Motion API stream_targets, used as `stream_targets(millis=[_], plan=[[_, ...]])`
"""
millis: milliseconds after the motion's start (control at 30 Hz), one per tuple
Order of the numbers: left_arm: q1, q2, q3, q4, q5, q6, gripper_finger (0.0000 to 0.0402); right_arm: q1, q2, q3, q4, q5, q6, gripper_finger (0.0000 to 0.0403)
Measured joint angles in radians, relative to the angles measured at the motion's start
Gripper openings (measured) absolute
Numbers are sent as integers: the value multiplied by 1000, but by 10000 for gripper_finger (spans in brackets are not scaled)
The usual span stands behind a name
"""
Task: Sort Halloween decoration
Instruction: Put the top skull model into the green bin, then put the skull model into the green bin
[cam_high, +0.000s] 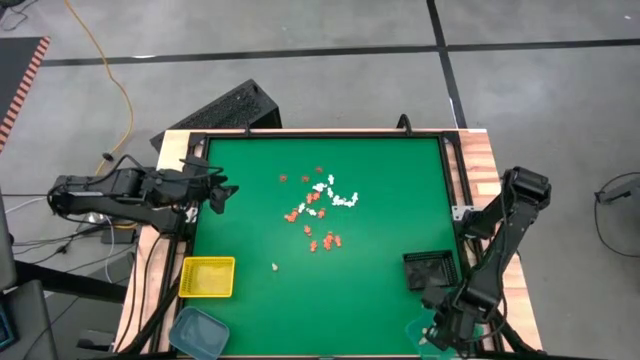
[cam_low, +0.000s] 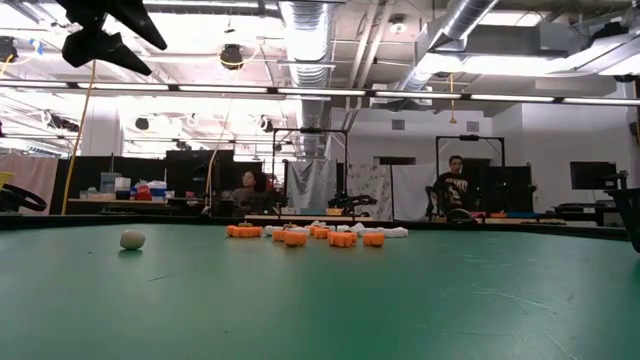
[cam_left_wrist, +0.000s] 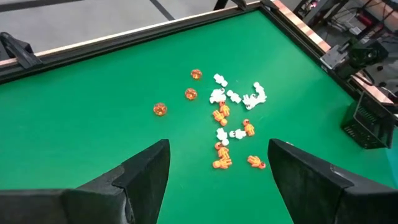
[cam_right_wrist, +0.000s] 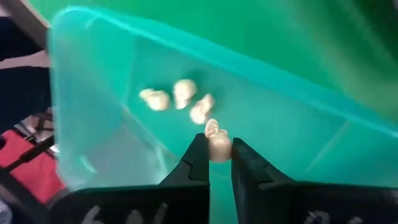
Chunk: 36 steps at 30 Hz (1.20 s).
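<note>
The Halloween decoration is a loose pile of tiny orange-red and white trinkets (cam_high: 320, 205) lying mid-table, also seen in the left wrist view (cam_left_wrist: 227, 121) and the low view (cam_low: 320, 235). One cream trinket (cam_high: 274, 267) lies apart, nearer the yellow tray. My left gripper (cam_high: 215, 190) hovers open above the table's left edge, its fingers (cam_left_wrist: 146, 171) pointing toward the pile. My right gripper (cam_right_wrist: 219, 155) is at the near right corner (cam_high: 435, 335), shut on a cream trinket above a teal tray (cam_right_wrist: 93, 93) that holds three cream trinkets (cam_right_wrist: 180, 96). My right gripper pinches one cream trinket (cam_right_wrist: 219, 147) between the free ends of its two fingers (cam_right_wrist: 198, 158), coming from above and pointing down. The trinket is lifted clear, above the floor of the teal tray.
A yellow tray (cam_high: 208, 277) and a blue-teal tray (cam_high: 198, 332) sit at the near left corner. A black tray (cam_high: 432, 270) stands near the right edge, beside the right arm. Raised black rails (cam_high: 480, 170) frame the green mat. People show in the room beyond (cam_low: 455, 185).
</note>
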Motion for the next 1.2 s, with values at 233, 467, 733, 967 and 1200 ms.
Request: stream_targets(millis=[233, 467, 733, 967, 1200], plan=[[0, 0, 0, 0, 0, 4, 261, 1, 0, 0, -25, -50, 22, 84], [0, 0, 0, -1, 0, 5, 261, -15, 0, 0, -1, -71, 1, 144], [0, 0, 0, -1, 16, 9, 261, -107, -70, 31, 77, -136, -120, 177], [0, 0, 0, -2, 45, 57, 261, -287, -198, 116, 39, -166, -285, 161], [0, 0, 0, -2, 45, 76, 261, -576, -173, 127, 32, -62, -598, 137]])
